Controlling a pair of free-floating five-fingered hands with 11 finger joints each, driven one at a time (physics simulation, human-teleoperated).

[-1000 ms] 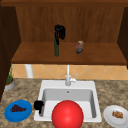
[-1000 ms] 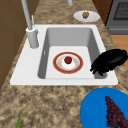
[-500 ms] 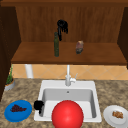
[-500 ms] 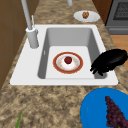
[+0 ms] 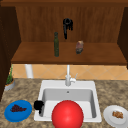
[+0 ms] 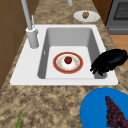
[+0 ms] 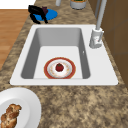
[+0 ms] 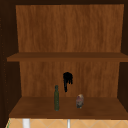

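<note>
— Where's your right hand?
— My right hand (image 5: 67, 25) hangs above the shelf (image 5: 100, 56), between the bottle (image 5: 56, 44) and the jar (image 5: 79, 47), fingers loose and, I think, holding nothing.
— Advice?
— Move right, over to the jar, before lowering. My left hand (image 5: 38, 105) hovers open at the sink's (image 5: 45, 85) front-left corner.

Two free-floating hands, no arms, no body. Left hand (image 5: 38, 105): solid matte black, human-like shape, rounded back, slim tapering fingers (image 6: 96, 70); in left side view reads as smooth glossy-dark oval with thin finger tips. Right hand (image 5: 67, 23): same uniform black, rounded palm mass, narrow fingers. No visible markings, screws, cables or sleeves on either; surface plain, single colour throughout.
</note>
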